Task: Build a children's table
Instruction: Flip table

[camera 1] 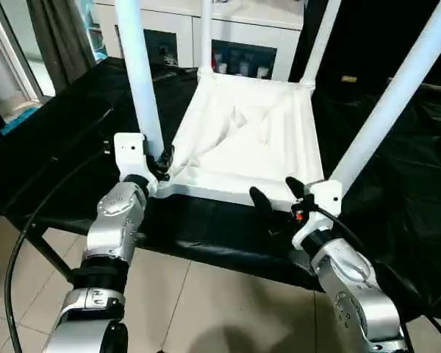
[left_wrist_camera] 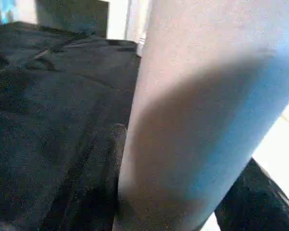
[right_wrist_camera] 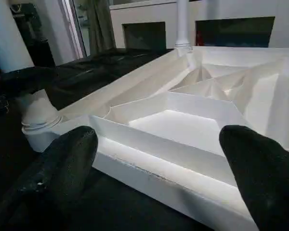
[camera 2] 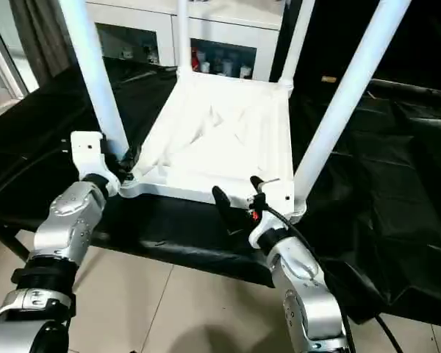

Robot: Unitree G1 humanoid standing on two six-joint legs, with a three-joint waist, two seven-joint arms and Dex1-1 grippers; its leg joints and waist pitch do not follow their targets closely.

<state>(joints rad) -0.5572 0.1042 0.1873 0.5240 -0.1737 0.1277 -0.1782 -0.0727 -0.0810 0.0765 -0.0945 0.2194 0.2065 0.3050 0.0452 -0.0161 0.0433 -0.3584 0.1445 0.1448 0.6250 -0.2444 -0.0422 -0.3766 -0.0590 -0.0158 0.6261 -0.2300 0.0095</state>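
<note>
The children's table lies upside down on a black-draped bench, its white ribbed underside [camera 1: 242, 140] facing up. Its legs stand upright in the corner sockets: near-left [camera 1: 140, 81], near-right [camera 1: 397, 95], and two at the back [camera 1: 206, 37]. My left gripper [camera 1: 162, 163] is at the base of the near-left leg [left_wrist_camera: 207, 72], with a black finger [left_wrist_camera: 116, 149] against each side of the tube. My right gripper [camera 1: 278, 195] hangs open just in front of the near rim [right_wrist_camera: 149, 149], beside the near-right corner, with nothing between its fingertips [right_wrist_camera: 72, 149].
A white cabinet [camera 1: 235, 44] with glass-front shelves stands behind the bench. Black cloth [camera 1: 66, 147] covers the bench, and its front edge runs just below my grippers. A black cable [camera 1: 29, 228] loops by my left arm above the tiled floor [camera 1: 206, 309].
</note>
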